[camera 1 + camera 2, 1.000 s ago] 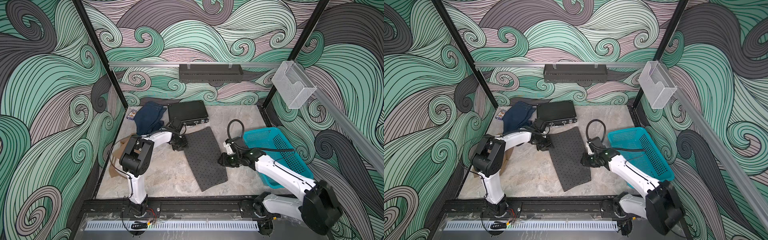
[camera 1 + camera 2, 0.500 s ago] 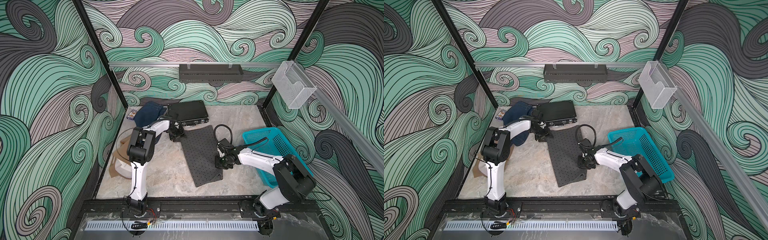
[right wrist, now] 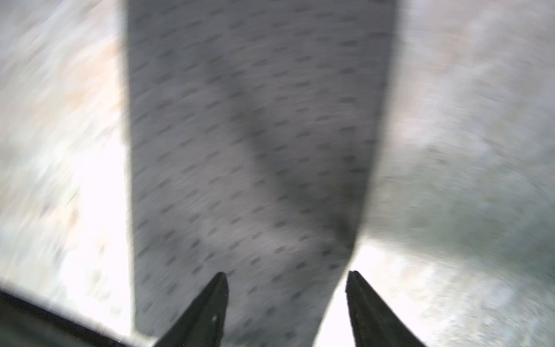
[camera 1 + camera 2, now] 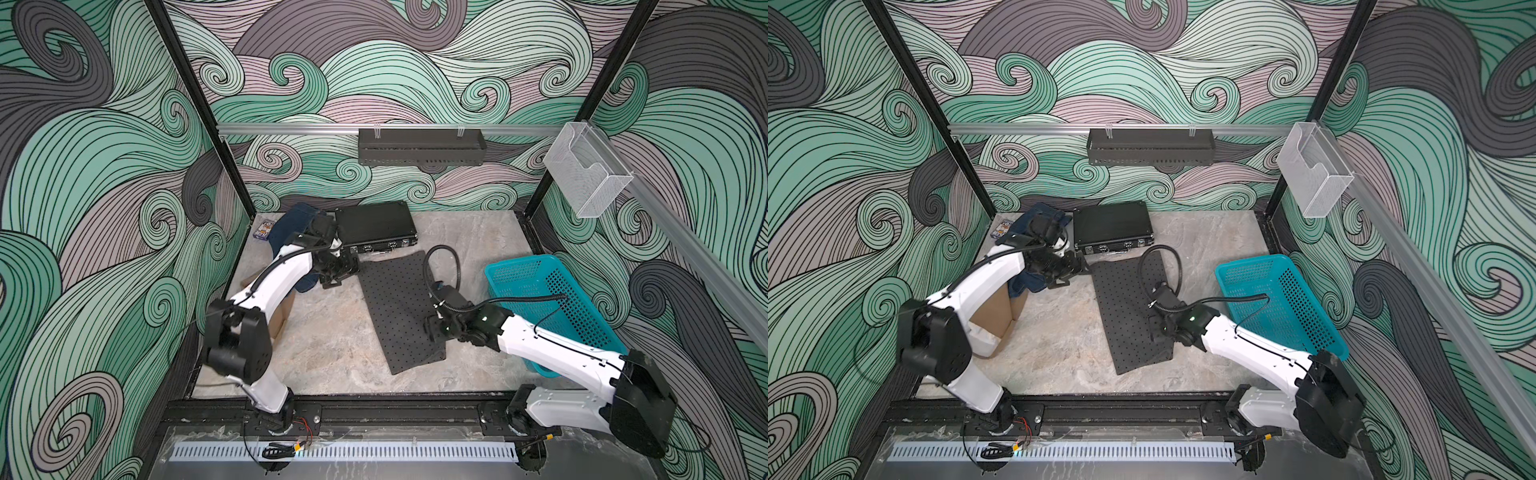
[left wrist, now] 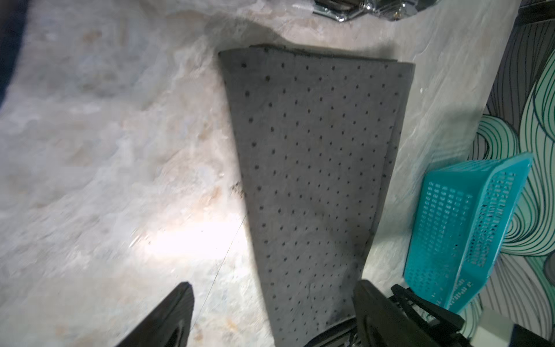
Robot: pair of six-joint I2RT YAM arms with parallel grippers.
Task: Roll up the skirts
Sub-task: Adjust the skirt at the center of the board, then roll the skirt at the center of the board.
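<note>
Left wrist view: the left hand (image 5: 273, 284), released, straddles one edge of the dotted skirt (image 5: 315, 165), with bare tabletop (image 5: 120, 180) open beside it. The right hand (image 3: 287, 272), likewise released, straddles the opposite edge.

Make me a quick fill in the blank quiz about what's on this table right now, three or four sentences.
The dotted grey skirt lies ____ on the table, not yet rolled.
The plastic basket is coloured ____.
The left gripper and right gripper both have jaws ____.
The denim skirt lies beside the black ____.
Missing words: flat; teal; open; case.
</note>
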